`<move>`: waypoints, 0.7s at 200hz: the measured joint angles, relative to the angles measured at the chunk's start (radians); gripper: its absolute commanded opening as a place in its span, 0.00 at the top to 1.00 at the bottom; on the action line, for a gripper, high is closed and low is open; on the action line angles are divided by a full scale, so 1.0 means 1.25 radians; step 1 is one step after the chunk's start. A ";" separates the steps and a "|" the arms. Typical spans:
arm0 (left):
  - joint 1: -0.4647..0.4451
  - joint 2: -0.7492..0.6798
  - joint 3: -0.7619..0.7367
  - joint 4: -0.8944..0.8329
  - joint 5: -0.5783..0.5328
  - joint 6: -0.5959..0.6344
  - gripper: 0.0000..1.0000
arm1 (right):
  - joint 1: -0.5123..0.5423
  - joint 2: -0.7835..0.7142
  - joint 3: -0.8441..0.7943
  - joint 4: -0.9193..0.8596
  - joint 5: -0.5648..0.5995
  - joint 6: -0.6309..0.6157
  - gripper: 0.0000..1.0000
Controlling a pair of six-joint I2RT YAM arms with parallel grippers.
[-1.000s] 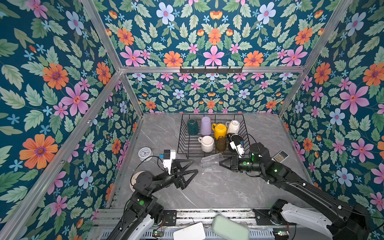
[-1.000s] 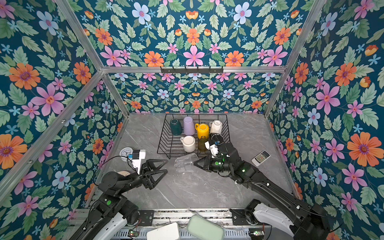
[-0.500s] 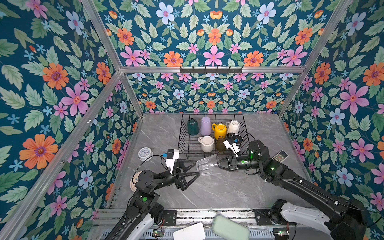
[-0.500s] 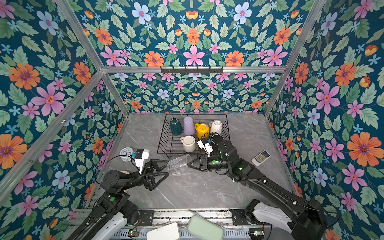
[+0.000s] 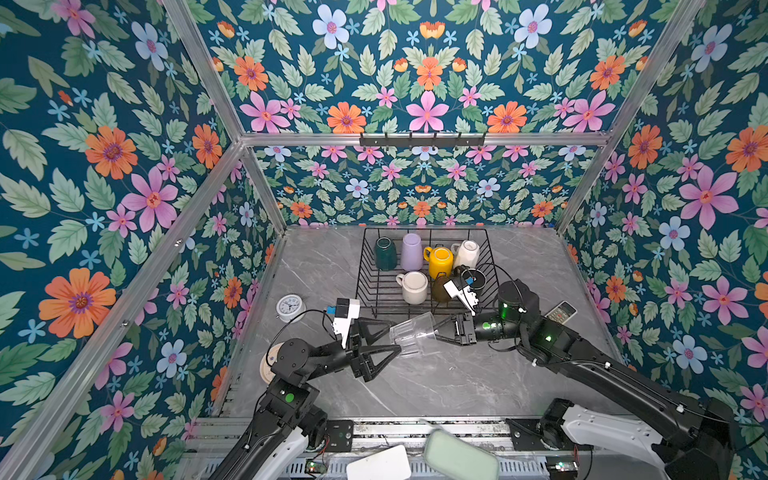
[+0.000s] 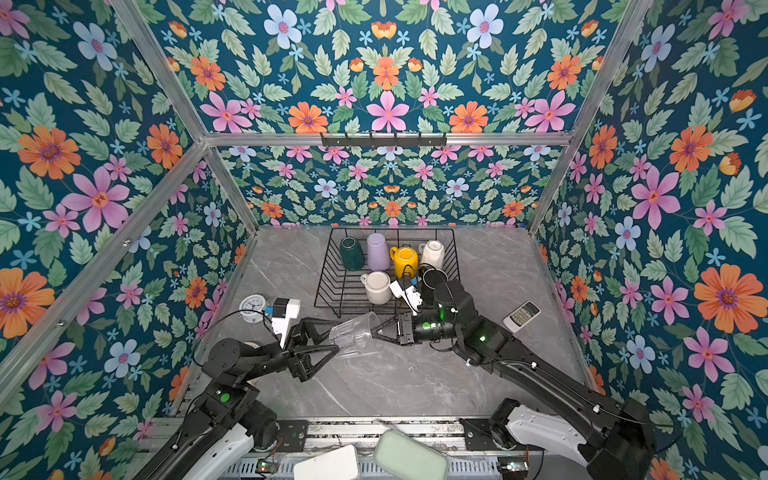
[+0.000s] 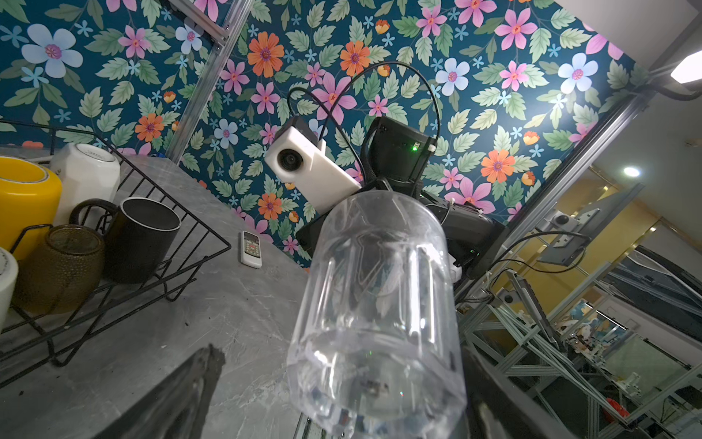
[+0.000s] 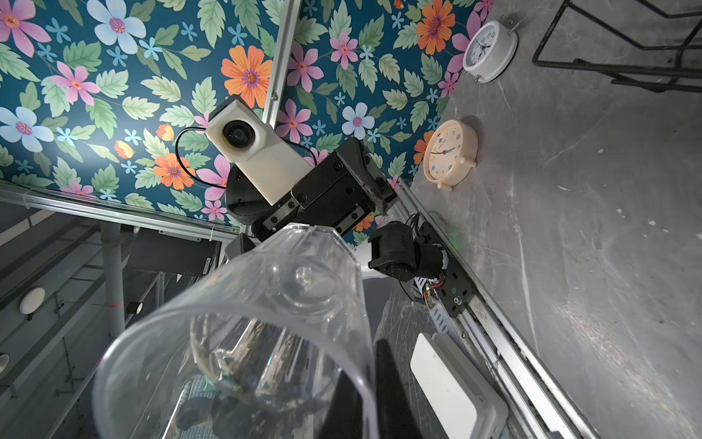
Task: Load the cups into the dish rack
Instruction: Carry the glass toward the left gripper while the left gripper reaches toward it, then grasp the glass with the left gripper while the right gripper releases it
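Carrying clear glass (image 5: 412, 340) further left than a second ago; pinching rim in clamped right gripper (image 5: 439, 330), sideways, base sitting between spread-open left gripper (image 5: 394, 340) fingers.

We see a black wire dish rack (image 5: 374, 291), a teal mug (image 5: 385, 253), a lilac tumbler (image 5: 411, 251), a yellow mug (image 5: 439, 261), a white mug (image 5: 466, 253), an olive glass (image 7: 62, 266), a black mug (image 7: 140, 239), a clear glass (image 5: 411, 338), a grey marbled table (image 5: 436, 382) and teal walls (image 5: 428, 62) with pink and orange flowers.

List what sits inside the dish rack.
Seven cups: teal mug, lilac tumbler, yellow mug, white mug behind; cream mug, olive glass, black mug in front. The right arm's camera partly hides the last two.
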 measured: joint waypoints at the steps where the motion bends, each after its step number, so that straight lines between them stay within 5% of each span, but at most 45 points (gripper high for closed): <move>1: 0.000 0.000 0.000 0.000 0.000 0.000 0.01 | 0.001 0.001 0.001 0.000 0.000 0.000 1.00; 140: 0.000 0.004 0.007 0.008 0.024 0.000 0.07 | 0.060 0.164 0.063 0.141 -0.020 0.027 1.00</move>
